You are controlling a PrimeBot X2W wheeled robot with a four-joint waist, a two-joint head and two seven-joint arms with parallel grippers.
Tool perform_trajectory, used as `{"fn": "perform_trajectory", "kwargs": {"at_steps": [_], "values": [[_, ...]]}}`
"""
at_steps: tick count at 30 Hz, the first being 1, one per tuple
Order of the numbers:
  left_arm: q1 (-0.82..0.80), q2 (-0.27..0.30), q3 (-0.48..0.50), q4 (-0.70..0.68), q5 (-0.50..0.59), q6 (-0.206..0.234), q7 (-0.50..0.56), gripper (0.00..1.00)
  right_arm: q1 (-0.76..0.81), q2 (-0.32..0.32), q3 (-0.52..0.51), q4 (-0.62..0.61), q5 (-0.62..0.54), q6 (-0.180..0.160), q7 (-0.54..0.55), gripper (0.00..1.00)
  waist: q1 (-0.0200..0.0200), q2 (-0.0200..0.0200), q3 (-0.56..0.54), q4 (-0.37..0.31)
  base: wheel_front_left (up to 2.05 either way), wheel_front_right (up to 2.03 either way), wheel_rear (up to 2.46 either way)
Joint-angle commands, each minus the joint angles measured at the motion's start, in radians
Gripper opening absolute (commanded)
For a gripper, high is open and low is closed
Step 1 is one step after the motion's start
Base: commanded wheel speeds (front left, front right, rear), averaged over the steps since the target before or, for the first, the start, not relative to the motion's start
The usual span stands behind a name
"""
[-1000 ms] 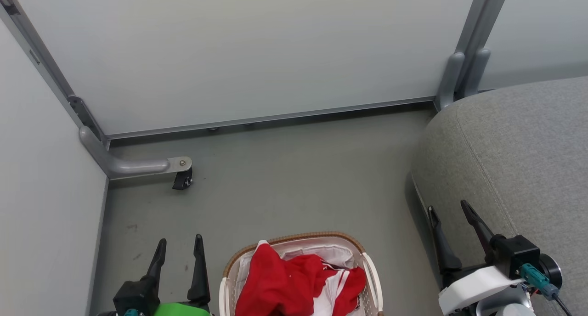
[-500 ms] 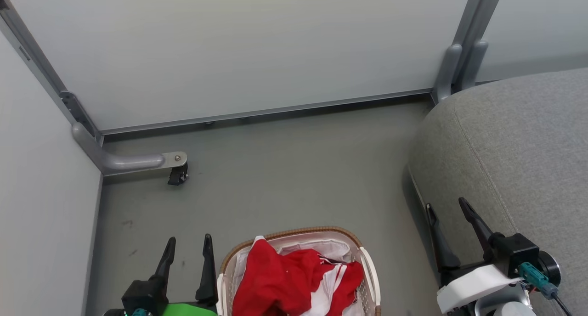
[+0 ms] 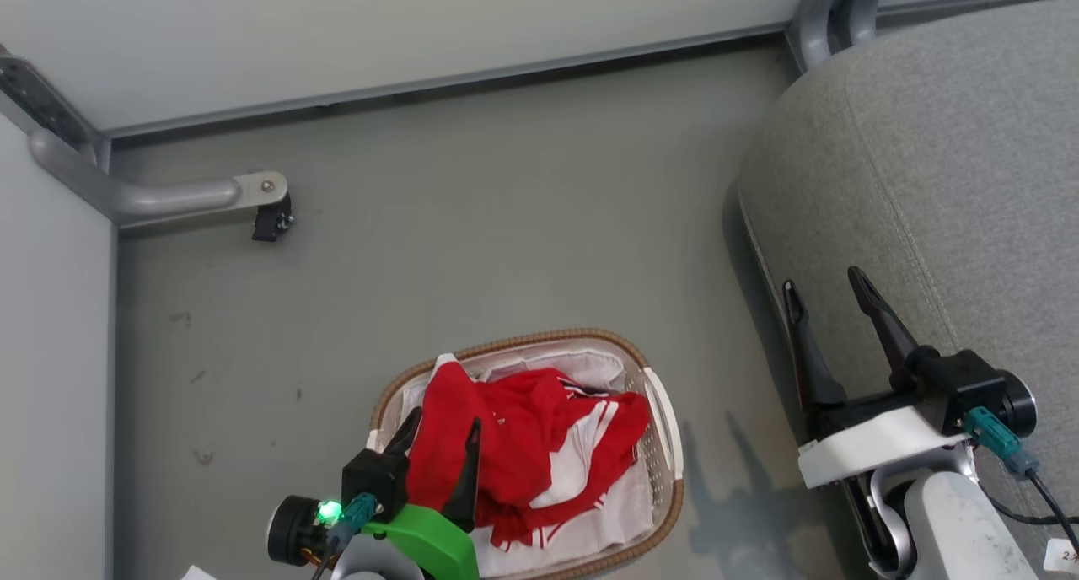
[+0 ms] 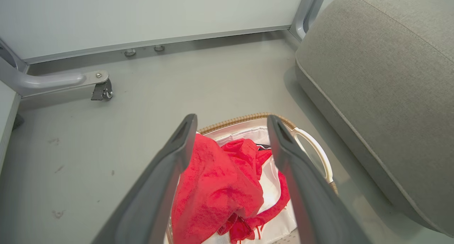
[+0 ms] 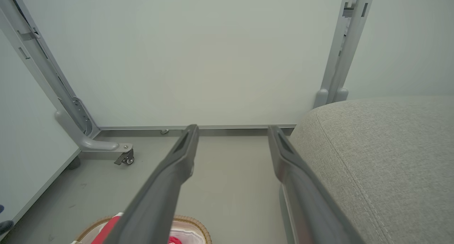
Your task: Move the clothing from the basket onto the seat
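Grey floor [image 3: 506, 184], few dark marks. Near robot, basket [image 3: 662, 411] stands on floor, clothing [image 3: 523, 445] heaped inside over white liner [image 3: 590, 521]. Seat [image 3: 944, 167] at right, apart from basket. Farther: caster [image 3: 271, 222] on metal foot, then pale wall panels [image 3: 379, 32]. Left gripper [image 3: 444, 420] above clothing, jaws spread wide, gripping nothing. Right gripper [image 3: 822, 280] beside seat edge, jaws spread wide, empty.
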Motion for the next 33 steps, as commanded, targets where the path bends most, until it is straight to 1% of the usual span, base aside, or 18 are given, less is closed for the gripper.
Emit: {"fn": "perform_trajectory", "kwargs": {"at_steps": [1,7,16,17,20,23,29,33], "values": [[-0.047,0.006,-0.021,0.049,-0.035,-0.006,0.001,1.00,-0.026,-0.004,-0.001,-0.005,-0.008,0.000,-0.002,1.00,0.0000,0.0000,0.147,-0.031,0.00,0.00,0.00],[-0.213,0.006,-0.126,0.231,-0.108,0.011,0.001,1.00,-0.083,-0.004,0.006,-0.014,-0.009,0.000,-0.002,1.00,0.0000,0.0000,0.249,-0.046,0.00,0.00,0.00],[-0.410,0.006,-0.234,0.415,-0.258,0.060,0.004,1.00,-0.155,-0.004,0.029,-0.025,0.009,0.000,-0.002,1.00,0.0000,0.0000,0.370,-0.083,0.00,0.00,0.00],[-0.429,0.006,-0.246,0.435,-0.280,0.069,0.011,1.00,-0.160,-0.004,0.033,-0.026,0.013,0.000,-0.002,1.00,0.0000,0.0000,0.382,-0.087,0.00,0.00,0.00],[-0.479,0.006,-0.276,0.484,-0.309,0.104,0.025,1.00,-0.173,-0.004,0.047,-0.027,0.024,0.000,-0.002,1.00,0.0000,0.0000,0.413,-0.097,0.00,0.00,0.00],[-0.516,0.006,-0.307,0.528,-0.335,0.129,0.043,1.00,-0.185,-0.004,0.060,-0.028,0.037,0.000,-0.002,1.00,0.0000,0.0000,0.443,-0.108,0.00,0.00,0.00],[-0.573,0.007,-0.342,0.613,-0.361,0.193,0.076,1.00,-0.208,-0.004,0.084,-0.036,0.055,0.000,-0.002,1.00,0.0000,0.0000,0.489,-0.129,0.00,0.00,0.00],[-0.597,0.006,-0.362,0.668,-0.377,0.219,0.096,1.00,-0.219,-0.004,0.099,-0.037,0.065,0.000,-0.002,1.00,0.0000,0.0000,0.509,-0.145,0.00,0.00,0.00]]}}
